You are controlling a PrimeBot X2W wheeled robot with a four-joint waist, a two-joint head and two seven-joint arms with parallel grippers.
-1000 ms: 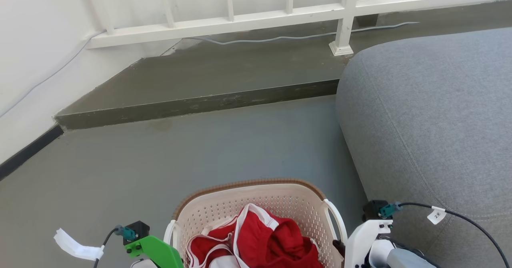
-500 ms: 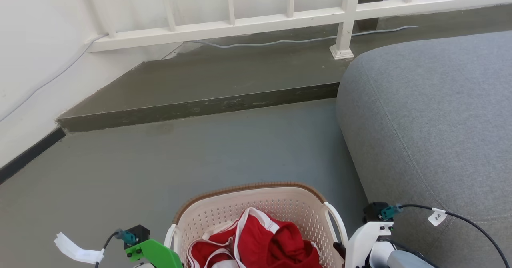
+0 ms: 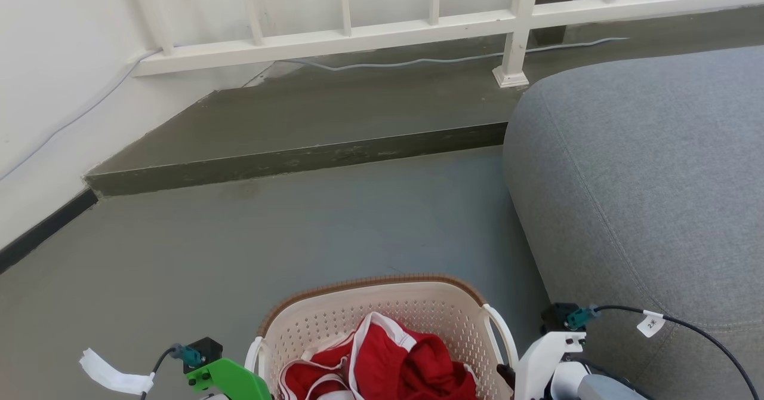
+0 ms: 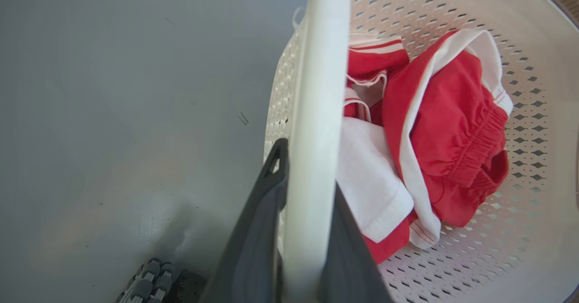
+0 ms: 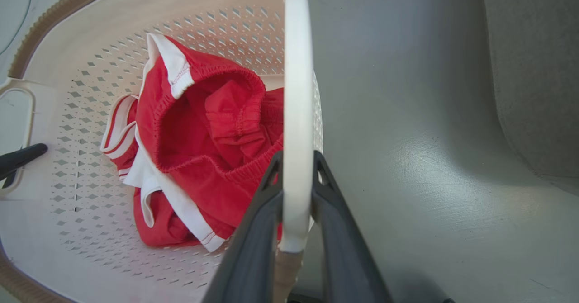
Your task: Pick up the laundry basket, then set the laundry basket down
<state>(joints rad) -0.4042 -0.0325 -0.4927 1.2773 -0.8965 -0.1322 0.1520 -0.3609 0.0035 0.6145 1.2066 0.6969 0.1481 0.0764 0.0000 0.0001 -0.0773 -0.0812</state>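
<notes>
In the head view, the laundry basket (image 3: 370, 283) is seen at the bottom edge between the two arms, over the grey floor (image 3: 298, 227) and just beside a grey sofa (image 3: 644, 179), with red-and-white clothes (image 3: 412, 364) inside. In the left wrist view, the left pincer (image 4: 308, 172) is closed tight on the basket's white side handle (image 4: 319, 77); in the right wrist view, the right pincer (image 5: 297, 158) is clamped on the other handle (image 5: 296, 81). The grasp is judged done; whether the base is clear of the floor cannot be told.
</notes>
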